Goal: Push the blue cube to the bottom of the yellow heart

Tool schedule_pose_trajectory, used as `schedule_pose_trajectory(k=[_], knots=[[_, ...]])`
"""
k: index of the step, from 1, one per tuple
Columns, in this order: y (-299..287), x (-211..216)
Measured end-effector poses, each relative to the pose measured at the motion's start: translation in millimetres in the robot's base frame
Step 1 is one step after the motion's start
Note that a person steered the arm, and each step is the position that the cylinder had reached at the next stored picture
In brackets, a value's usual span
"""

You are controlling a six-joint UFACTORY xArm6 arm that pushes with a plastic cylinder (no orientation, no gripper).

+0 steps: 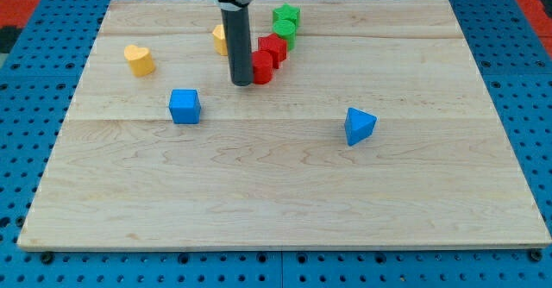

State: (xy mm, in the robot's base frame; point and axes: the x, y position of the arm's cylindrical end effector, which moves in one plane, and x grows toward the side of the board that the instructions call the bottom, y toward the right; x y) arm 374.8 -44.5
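The blue cube (185, 106) lies left of the board's middle. The yellow heart (139, 59) lies above and to the left of it, near the board's left edge, with a gap between them. My tip (241, 82) is down on the board to the right of and slightly above the blue cube, apart from it. The rod stands right beside a red block (261, 67) and may touch it.
A second red block (273, 48) sits above the first. Two green blocks (285, 16) (285, 30) lie near the top. A yellow block (221, 39) is partly hidden behind the rod. A blue triangular block (359, 125) lies right of the middle. The wooden board (285, 202) rests on a blue pegboard.
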Motion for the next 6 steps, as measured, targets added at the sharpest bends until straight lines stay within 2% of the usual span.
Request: schedule_pose_trajectory(k=[3,4,5,6], knots=[[7.6,17.3],[0.7,56.0],[-50.8,56.5],[-76.6,55.3]])
